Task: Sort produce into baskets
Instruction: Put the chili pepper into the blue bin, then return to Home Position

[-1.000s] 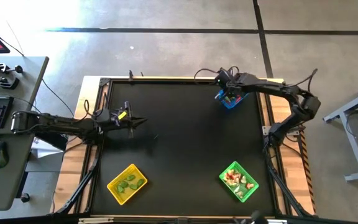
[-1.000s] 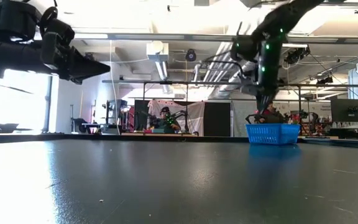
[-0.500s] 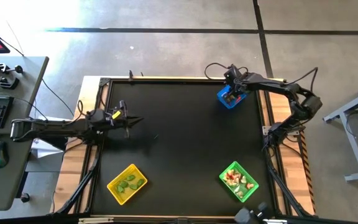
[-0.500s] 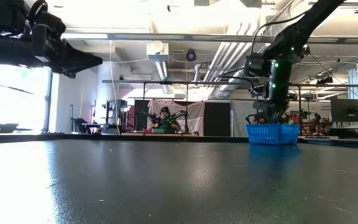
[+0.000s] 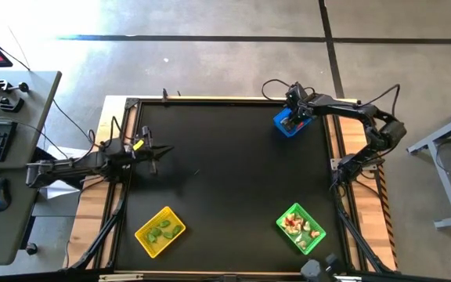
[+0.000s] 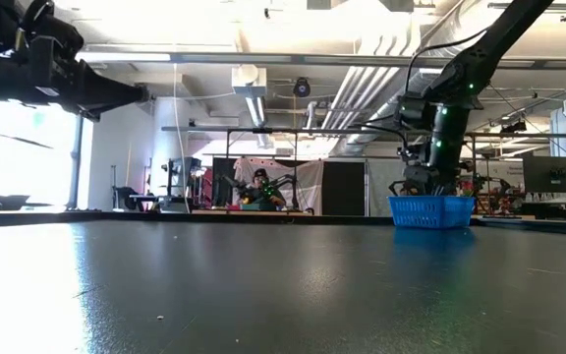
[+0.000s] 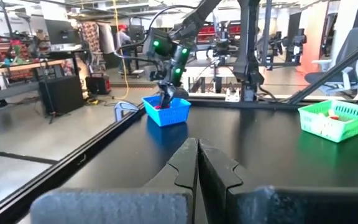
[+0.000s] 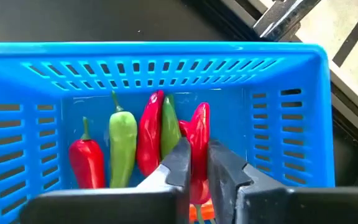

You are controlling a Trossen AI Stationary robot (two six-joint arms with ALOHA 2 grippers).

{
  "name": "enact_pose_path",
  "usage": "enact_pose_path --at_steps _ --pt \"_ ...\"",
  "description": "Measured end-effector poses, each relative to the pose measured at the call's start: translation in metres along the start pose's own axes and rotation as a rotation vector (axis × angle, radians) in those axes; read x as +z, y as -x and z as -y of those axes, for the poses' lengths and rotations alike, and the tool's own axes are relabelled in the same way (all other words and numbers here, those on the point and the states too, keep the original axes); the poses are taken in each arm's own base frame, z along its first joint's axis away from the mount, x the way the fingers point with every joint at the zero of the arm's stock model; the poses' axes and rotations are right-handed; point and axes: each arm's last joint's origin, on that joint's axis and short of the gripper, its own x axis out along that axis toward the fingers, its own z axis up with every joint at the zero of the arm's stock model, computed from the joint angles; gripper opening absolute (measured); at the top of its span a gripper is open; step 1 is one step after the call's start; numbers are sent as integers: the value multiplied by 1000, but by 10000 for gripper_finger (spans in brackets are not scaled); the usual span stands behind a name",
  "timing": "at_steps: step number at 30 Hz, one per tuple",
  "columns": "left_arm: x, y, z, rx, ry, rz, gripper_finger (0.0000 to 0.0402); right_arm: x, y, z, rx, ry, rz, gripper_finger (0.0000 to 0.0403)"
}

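**Pepper might stick to the hand**

High view: three baskets are sitting on the bench [image 5: 225,188]: yellow basket [image 5: 160,231], green basket [image 5: 301,228], blue basket [image 5: 290,122]; the left hand [image 5: 160,149] is waiting, closed and empty.

Right wrist view: the right hand [image 8: 194,163] is pinching a red pepper [image 8: 198,134] over five peppers; opening slowly, it could be dragging one out.

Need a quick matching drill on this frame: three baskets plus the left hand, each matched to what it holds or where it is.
Column 1:
1. blue basket
2. yellow basket
3. green basket
4. left hand

Column 2:
A. green pods inside
B. right hand over it, red and green peppers inside
C. shut, at the table's left edge
D. whitish and red pieces inside

Pairs: 1-B, 2-A, 3-D, 4-C
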Motion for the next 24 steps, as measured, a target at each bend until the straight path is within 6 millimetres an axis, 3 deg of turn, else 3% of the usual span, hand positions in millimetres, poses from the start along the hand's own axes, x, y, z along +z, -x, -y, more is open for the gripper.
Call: enact_pose_path --at_steps 9,14,18,22,24 --pt "0 9 -1 13 3 13 0 0 0 2 -61 9 1 131" --pt "0 9 -1 14 3 15 0 5 18 3 -62 34 50 179" --pt "0 9 -1 14 3 15 0 6 42 -4 -48 56 138 146" --pt "0 9 -1 10 2 16 0 -1 55 -28 20 144 311 37" --pt "0 9 -1 6 2 16 0 -10 58 -40 88 199 392 13"
